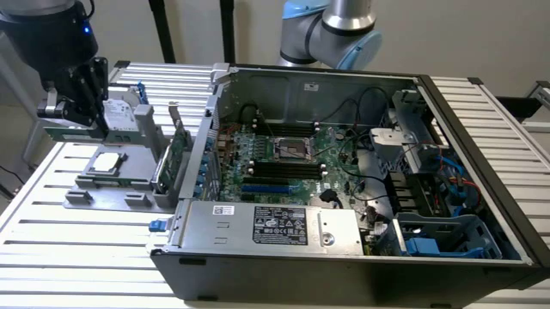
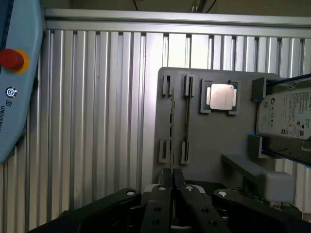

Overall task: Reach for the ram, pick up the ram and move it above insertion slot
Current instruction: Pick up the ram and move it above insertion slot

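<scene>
My gripper [image 1: 77, 123] hangs at the exterior view's far left, raised above the grey parts fixture [image 1: 86, 196]. Its fingers [image 2: 160, 201] are pressed together on a thin pale-green strip, the ram [image 1: 76, 133], which lies level under the fingertips. In the wrist view my gripper [image 2: 171, 187] looks straight down on the fixture [image 2: 218, 141]. The dark insertion slots [image 1: 284, 170] lie in a row on the motherboard inside the open computer case [image 1: 481, 257], well off toward the exterior view's right of the gripper.
On the fixture sit a square processor [image 1: 107, 163] [image 2: 221, 96], a hard drive [image 1: 122, 116] [image 2: 286, 114] and an upright green expansion card [image 1: 176, 154]. A power supply [image 1: 266, 225] and cables crowd the case. A pendant with a red button [image 2: 11, 59] lies on the slatted table [image 2: 97, 121].
</scene>
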### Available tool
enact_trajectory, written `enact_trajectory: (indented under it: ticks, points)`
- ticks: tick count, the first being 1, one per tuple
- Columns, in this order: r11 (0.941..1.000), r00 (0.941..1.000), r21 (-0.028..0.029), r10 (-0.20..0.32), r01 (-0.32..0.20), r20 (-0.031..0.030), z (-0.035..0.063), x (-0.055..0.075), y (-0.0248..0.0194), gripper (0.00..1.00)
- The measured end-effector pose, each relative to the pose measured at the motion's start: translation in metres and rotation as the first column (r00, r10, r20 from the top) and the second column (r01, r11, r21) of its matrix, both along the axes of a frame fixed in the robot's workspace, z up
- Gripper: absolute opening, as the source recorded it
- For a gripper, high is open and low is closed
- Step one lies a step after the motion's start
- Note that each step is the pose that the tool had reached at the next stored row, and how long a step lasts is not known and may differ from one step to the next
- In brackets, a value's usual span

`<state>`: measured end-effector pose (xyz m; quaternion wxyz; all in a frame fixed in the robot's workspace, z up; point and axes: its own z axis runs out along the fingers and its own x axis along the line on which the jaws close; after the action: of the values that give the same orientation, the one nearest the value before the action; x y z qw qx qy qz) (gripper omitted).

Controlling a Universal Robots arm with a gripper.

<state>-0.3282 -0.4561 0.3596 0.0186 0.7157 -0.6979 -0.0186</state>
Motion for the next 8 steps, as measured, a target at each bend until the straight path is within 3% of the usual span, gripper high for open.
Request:
enact_trajectory:
  ticks: [8]
  points:
    - [1.0000, 1.0000, 0.0000, 0.000, 0.000, -0.0050, 0.0361, 0.036, 0.0000, 0.13]
